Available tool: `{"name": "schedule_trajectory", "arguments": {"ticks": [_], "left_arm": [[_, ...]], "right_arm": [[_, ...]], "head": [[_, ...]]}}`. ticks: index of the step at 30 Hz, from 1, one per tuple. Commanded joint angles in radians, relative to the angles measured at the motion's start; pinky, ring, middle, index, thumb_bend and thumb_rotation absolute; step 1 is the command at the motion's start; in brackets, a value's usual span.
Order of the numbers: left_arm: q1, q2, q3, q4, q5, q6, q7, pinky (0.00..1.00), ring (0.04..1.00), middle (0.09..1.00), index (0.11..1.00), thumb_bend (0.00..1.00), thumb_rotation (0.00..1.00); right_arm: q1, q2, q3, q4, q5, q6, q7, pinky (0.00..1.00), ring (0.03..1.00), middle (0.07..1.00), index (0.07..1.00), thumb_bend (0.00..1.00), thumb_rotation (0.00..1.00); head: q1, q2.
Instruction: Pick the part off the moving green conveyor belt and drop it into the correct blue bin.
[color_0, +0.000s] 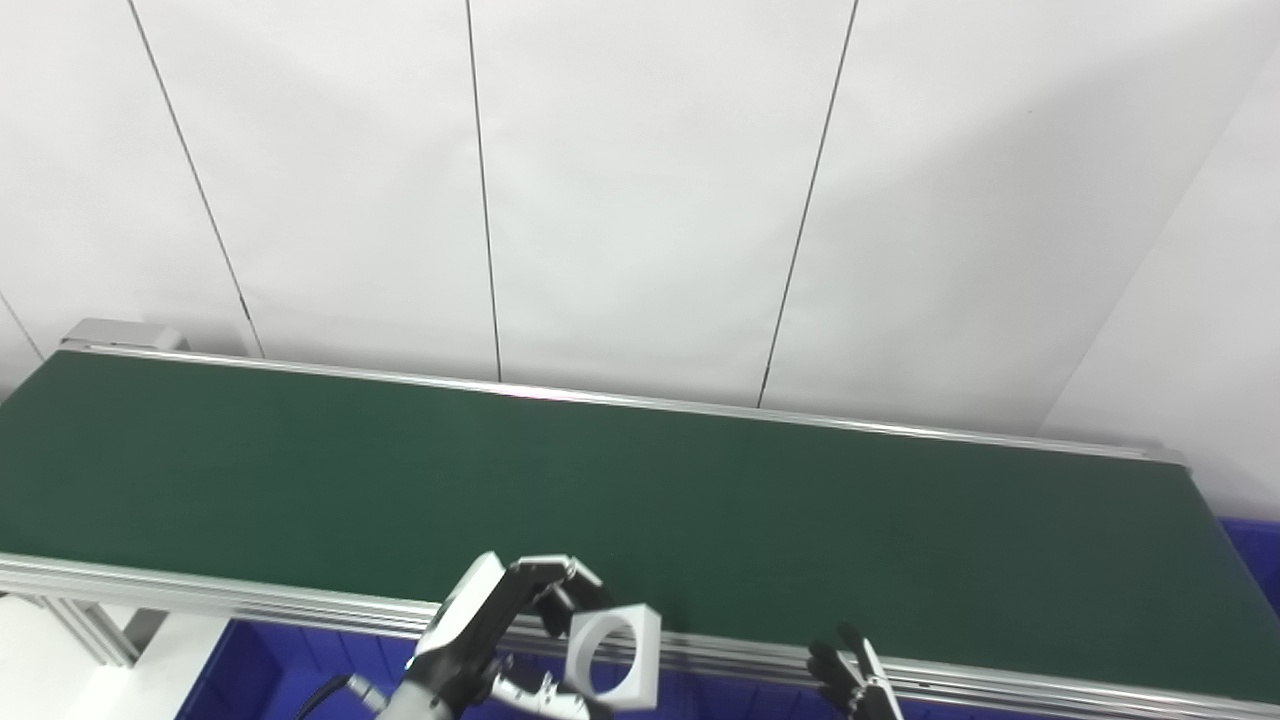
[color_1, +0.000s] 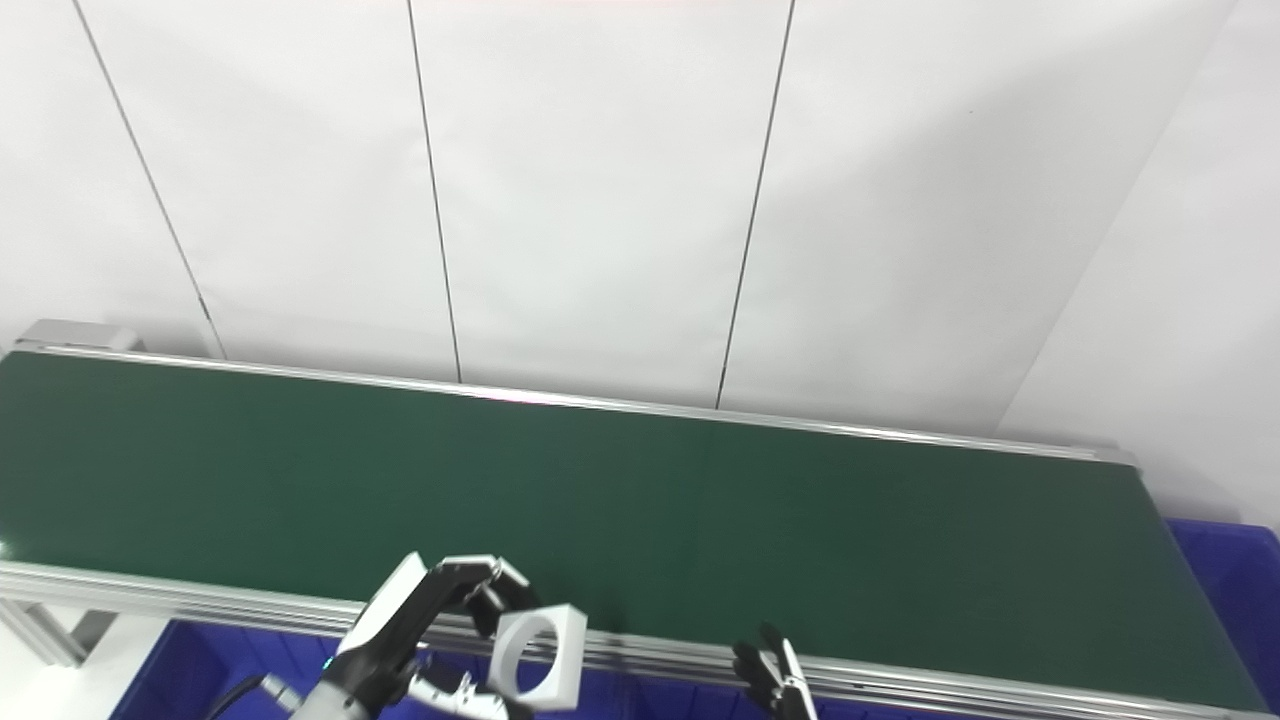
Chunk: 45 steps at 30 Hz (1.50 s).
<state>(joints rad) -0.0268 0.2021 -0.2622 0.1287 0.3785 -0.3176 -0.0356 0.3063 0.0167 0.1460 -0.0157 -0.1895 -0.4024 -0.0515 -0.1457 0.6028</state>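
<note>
Transport step: left hand (color_0: 480, 640) fingers closed around white square block part with round bore (color_0: 612, 655), clear of green conveyor belt's (color_0: 640, 500) near edge, above blue bin (color_0: 270, 665); next, likely release there; right hand (color_0: 850, 680) fingers mostly open, empty.

You see a matt dark-green rubbery conveyor belt (color_0: 620, 480) edged by shiny ribbed aluminium rails (color_0: 250, 600), and a smooth white plastic square part (color_0: 612, 658).

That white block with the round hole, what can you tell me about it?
The white block is a squarish piece with one large round hole through its middle, plain and matte, perhaps plastic. The left hand holds it in its fingers, off the green belt, at the belt's near rail and above a blue bin. Its holed face is turned toward the camera, slightly tilted.
</note>
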Motion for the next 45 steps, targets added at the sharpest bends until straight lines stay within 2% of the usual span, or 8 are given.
{"name": "schedule_trajectory", "arguments": {"ticks": [1, 15, 30, 38, 40, 41, 43, 45], "left_arm": [[0.000, 0.009, -0.002, -0.015, -0.025, -0.059, -0.007, 0.42, 0.448, 0.515, 0.482, 0.50, 0.00], [0.043, 0.042, -0.032, -0.066, 0.074, 0.057, -0.092, 0.40, 0.430, 0.515, 0.489, 0.50, 0.00], [0.023, 0.037, -0.077, -0.174, 0.316, 0.424, -0.196, 0.39, 0.396, 0.488, 0.522, 0.50, 0.00], [0.007, 0.045, -0.118, -0.192, 0.404, 0.569, -0.275, 0.55, 0.445, 0.530, 0.488, 0.50, 0.00], [-0.002, 0.051, -0.134, -0.200, 0.433, 0.615, -0.319, 0.63, 0.579, 0.508, 0.495, 0.51, 0.00], [-0.006, 0.055, -0.144, -0.202, 0.450, 0.634, -0.338, 0.72, 0.675, 0.652, 0.497, 0.51, 0.03], [-0.011, 0.062, -0.159, -0.204, 0.475, 0.651, -0.357, 0.75, 0.740, 0.743, 0.499, 0.51, 0.06], [-0.019, 0.073, -0.181, -0.207, 0.500, 0.662, -0.384, 0.75, 0.773, 0.787, 0.713, 0.61, 0.09]], "right_arm": [[-0.007, 0.006, 0.001, -0.031, -0.008, -0.038, -0.009, 0.88, 0.874, 0.881, 0.968, 0.68, 0.65], [-0.017, 0.006, 0.000, -0.067, -0.030, 0.028, 0.003, 0.93, 0.899, 0.902, 0.977, 0.70, 0.74], [-0.018, -0.001, 0.003, -0.089, -0.035, 0.038, 0.011, 0.91, 0.912, 0.910, 0.986, 0.68, 0.76], [-0.016, -0.005, 0.001, -0.095, -0.034, 0.041, 0.013, 0.92, 0.911, 0.908, 0.988, 0.67, 0.76], [-0.014, -0.004, 0.000, -0.097, -0.038, 0.043, 0.011, 0.91, 0.910, 0.906, 0.989, 0.68, 0.76], [-0.014, -0.004, 0.000, -0.098, -0.039, 0.044, 0.010, 0.91, 0.906, 0.905, 0.988, 0.68, 0.76], [-0.014, -0.003, 0.000, -0.097, -0.037, 0.044, 0.010, 0.91, 0.904, 0.905, 0.985, 0.68, 0.76], [-0.014, -0.003, 0.000, -0.095, -0.036, 0.041, 0.009, 0.91, 0.905, 0.906, 0.984, 0.68, 0.76]], "head": [[-0.002, 0.011], [-0.006, 0.102], [0.010, 0.114], [0.017, 0.113], [0.016, 0.112], [0.015, 0.113], [0.015, 0.113], [0.014, 0.113]]}}
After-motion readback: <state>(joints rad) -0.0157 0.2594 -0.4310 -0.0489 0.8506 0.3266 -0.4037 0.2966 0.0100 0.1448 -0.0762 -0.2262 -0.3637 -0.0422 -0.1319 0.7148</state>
